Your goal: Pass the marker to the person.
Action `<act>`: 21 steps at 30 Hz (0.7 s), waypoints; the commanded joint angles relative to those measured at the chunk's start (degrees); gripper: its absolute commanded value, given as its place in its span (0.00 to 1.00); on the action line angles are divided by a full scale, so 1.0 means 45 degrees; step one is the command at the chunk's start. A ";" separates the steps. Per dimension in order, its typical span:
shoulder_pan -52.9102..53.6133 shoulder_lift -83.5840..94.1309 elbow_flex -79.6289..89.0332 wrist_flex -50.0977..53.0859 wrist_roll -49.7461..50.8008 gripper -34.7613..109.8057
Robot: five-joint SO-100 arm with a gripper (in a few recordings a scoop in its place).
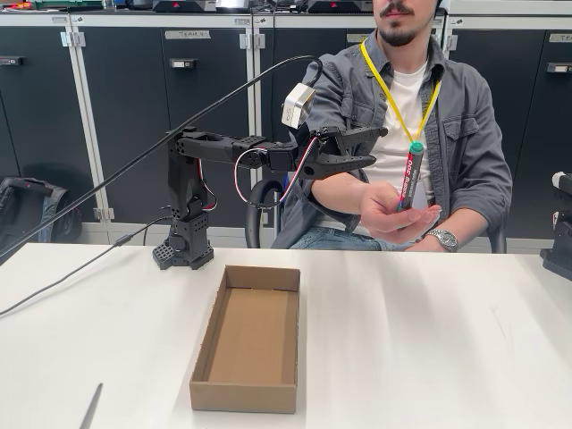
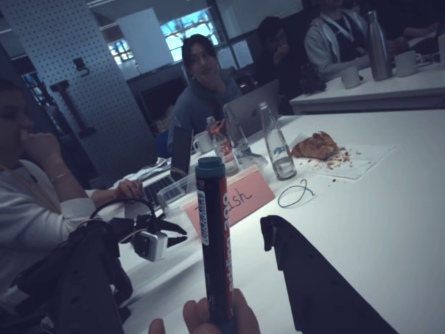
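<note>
- Green cap on top, dark barrel with a red-and-white label: from my remote seat that is how the marker [image 1: 410, 175] reads in the fixed view, standing nearly upright.
- The marker rests in the person's hand [image 1: 396, 214], gripped at its lower end, cap up, in front of the person's [image 1: 420, 116] chest.
- In the wrist view the marker [image 2: 214, 243] stands upright mid-frame, teal-green cap on top, white lettering along the barrel, fingertips [image 2: 208, 316] pinching its base.
- Gripper [image 1: 380, 146]: I see both black fingers spread apart, pointing right toward the person, nothing between them. It sits level in the air, near the marker but apart from it.
- In the wrist view one dark finger [image 2: 306, 278] shows right of the marker, not touching it.
- Cardboard box [image 1: 250, 340]: open-topped, shallow, long side running away from the camera, on the white table [image 1: 429, 340] in front of the arm's base [image 1: 183, 246]. I see only its bare brown floor.
- Thin grey stick-like object [image 1: 92, 407] at the lower left table edge, well apart from the box.
- Black cable [image 1: 80, 268] trails left across the table from the base.
</note>
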 commanded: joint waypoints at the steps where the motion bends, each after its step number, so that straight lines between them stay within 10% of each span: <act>1: -0.0137 0.0742 -0.0234 -0.0039 -0.0137 0.56; 21: -0.0137 0.0703 -0.0313 -0.0039 -0.0176 0.56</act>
